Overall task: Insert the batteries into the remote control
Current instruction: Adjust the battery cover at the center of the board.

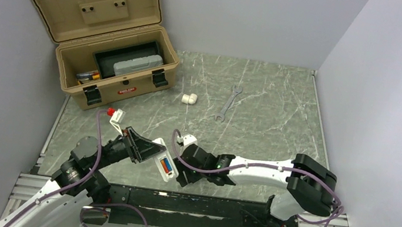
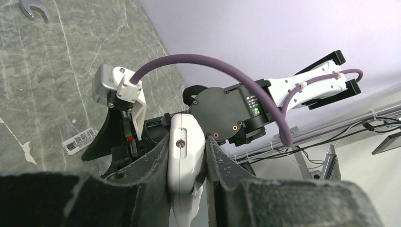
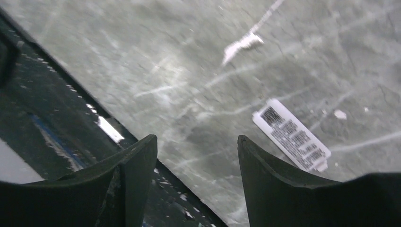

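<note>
Slim white remote control (image 1: pixel 166 168), recess upturned, orange-red and blue batteries (image 1: pixel 165 165) showing inside. Clamped by the left gripper (image 2: pixel 187 164) above the table's (image 1: pixel 260 98) near edge. Long axis diagonal in the top view, free end near-right, just beside the right gripper (image 3: pixel 196 142), spread wide, holding nothing.

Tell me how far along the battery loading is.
Done: one orange-red and one blue battery appear seated in the recess of the remote control. In hand: the left gripper clamps the remote, while the right gripper is open and empty beside it. Left: no second cell to load, it appears to be in already.
</note>
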Action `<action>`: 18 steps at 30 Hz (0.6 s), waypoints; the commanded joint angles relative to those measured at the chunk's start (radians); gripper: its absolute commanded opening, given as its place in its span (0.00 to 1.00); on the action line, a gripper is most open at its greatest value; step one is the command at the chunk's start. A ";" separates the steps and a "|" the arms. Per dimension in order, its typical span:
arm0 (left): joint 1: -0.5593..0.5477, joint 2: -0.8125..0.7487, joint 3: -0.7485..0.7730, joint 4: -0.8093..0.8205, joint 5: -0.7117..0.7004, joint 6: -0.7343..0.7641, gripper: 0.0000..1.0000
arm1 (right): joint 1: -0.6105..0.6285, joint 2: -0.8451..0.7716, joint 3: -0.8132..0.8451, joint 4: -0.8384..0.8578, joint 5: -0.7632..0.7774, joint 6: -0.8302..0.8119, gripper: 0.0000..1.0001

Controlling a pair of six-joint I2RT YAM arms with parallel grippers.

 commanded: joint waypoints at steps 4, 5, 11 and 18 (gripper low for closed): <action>-0.004 0.038 0.053 0.095 0.008 0.007 0.00 | 0.002 -0.022 -0.016 -0.041 0.040 0.063 0.65; -0.004 0.042 0.053 0.100 0.010 0.007 0.00 | 0.002 -0.016 -0.013 -0.044 0.040 0.061 0.65; -0.003 0.045 0.045 0.109 0.008 0.002 0.00 | 0.000 0.023 -0.001 -0.063 0.074 0.069 0.65; -0.003 0.048 0.046 0.111 0.007 0.006 0.00 | -0.017 0.077 -0.007 -0.041 0.096 0.087 0.66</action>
